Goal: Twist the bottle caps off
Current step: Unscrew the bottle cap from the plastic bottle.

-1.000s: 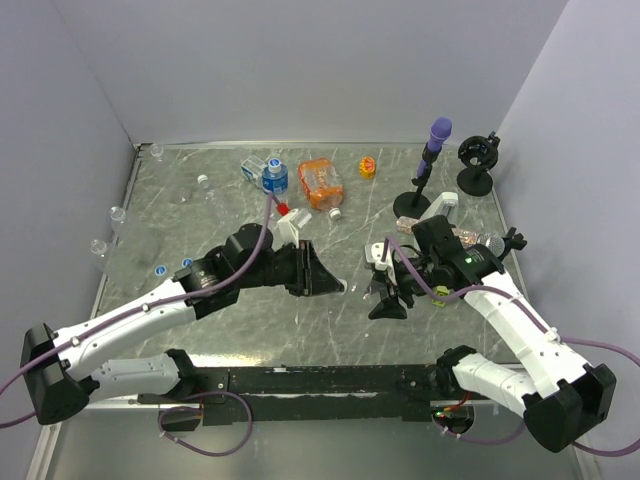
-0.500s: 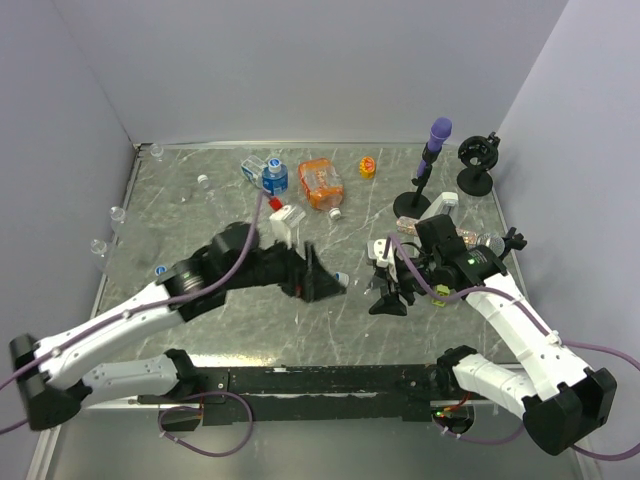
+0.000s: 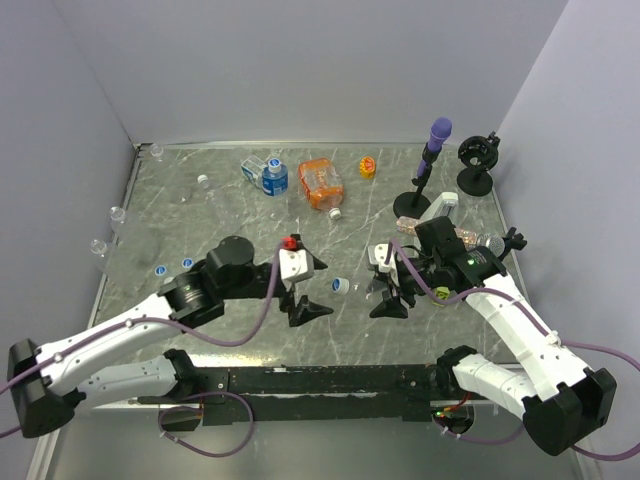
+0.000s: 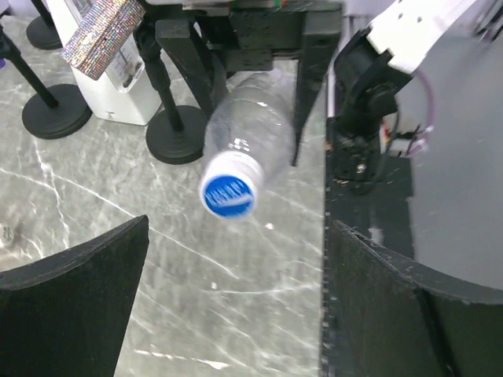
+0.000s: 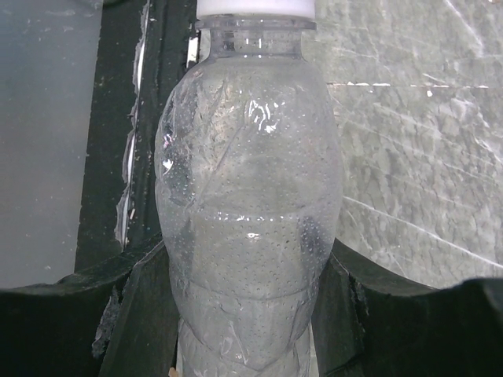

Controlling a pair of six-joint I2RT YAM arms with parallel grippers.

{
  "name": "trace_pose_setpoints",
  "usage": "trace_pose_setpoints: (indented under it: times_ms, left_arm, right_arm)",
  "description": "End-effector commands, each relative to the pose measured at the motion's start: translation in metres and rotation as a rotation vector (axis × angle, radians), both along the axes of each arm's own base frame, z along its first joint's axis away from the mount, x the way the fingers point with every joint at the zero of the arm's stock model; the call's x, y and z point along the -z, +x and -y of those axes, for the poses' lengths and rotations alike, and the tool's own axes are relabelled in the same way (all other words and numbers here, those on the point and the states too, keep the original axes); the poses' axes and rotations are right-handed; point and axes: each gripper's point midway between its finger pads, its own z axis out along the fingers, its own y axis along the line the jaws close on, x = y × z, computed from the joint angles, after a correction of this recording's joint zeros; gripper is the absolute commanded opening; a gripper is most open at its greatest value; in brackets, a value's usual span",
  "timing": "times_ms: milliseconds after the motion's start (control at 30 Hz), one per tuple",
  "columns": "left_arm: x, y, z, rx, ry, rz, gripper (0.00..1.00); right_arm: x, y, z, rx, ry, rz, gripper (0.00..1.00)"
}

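**Top view.** The right gripper (image 3: 385, 292) sits centre-right over the table (image 3: 200, 215). It is clamped on a clear bottle (image 3: 364, 288) that lies sideways with its neck toward the left arm. The cap (image 3: 341, 285) (blue face, white rim) is in the gap between the two arms. The left gripper (image 3: 325, 288) faces it with its fingers spread wide, one on each side of the cap in this view. As far as I can see, they touch neither the cap nor the bottle. On the far side of the table are an orange bottle (image 3: 321, 184), a blue-labelled bottle (image 3: 272, 178) and a purple-topped stand (image 3: 433, 150).

**Left wrist view.** The cap is straight ahead, seen end-on and seated on the bottle's neck. The two black fingers are in the lower corners of the frame, well apart, with nothing held between them. The cap lies beyond their tips (by how much I cannot tell). The right gripper's fingers flank the bottle body behind it.

**Right wrist view.** The bottle fills the frame, with fine droplets inside its wall. Its body is pinched between the two black pads. The white rim of the cap shows at the top edge, on the neck.
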Motion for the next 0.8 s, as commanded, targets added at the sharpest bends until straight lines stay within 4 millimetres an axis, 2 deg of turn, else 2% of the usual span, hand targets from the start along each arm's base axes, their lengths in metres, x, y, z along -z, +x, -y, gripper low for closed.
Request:
trace_pose_setpoints:
  times_ms: [0, 100, 167, 200, 467, 733, 767]
  left_arm:
    - [-0.027, 0.003, 0.017, 0.077, -0.068, 0.147, 0.93]
    - [-0.026, 0.002, 0.024, 0.098, -0.07, 0.118, 0.81]
    - [-0.024, 0.003, 0.026, 0.101, -0.063, 0.094, 0.65]
    - [-0.025, 0.004, 0.027, 0.097, -0.063, 0.086, 0.62]
    - [-0.024, 0.002, 0.03, 0.1, -0.093, 0.054, 0.61]
    - [-0.021, 0.001, 0.034, 0.108, -0.066, 0.011, 0.03]
    - [-0.02, 0.001, 0.033, 0.106, -0.06, -0.008, 0.01]
  right_arm:
    - [-0.005, -0.006, -0.002, -0.038, 0.041, 0.021, 0.15]
    - [-0.005, -0.006, -0.002, -0.037, 0.041, 0.019, 0.15]
    - [-0.005, -0.006, -0.002, -0.039, 0.041, 0.017, 0.15]
    - [-0.005, -0.005, -0.003, -0.039, 0.041, 0.017, 0.15]
    - [-0.006, -0.005, -0.003, -0.036, 0.041, 0.011, 0.15]
    - [-0.005, -0.005, -0.003, -0.035, 0.039, 0.006, 0.15]
    - [-0.005, -0.006, -0.003, -0.035, 0.039, 0.007, 0.15]
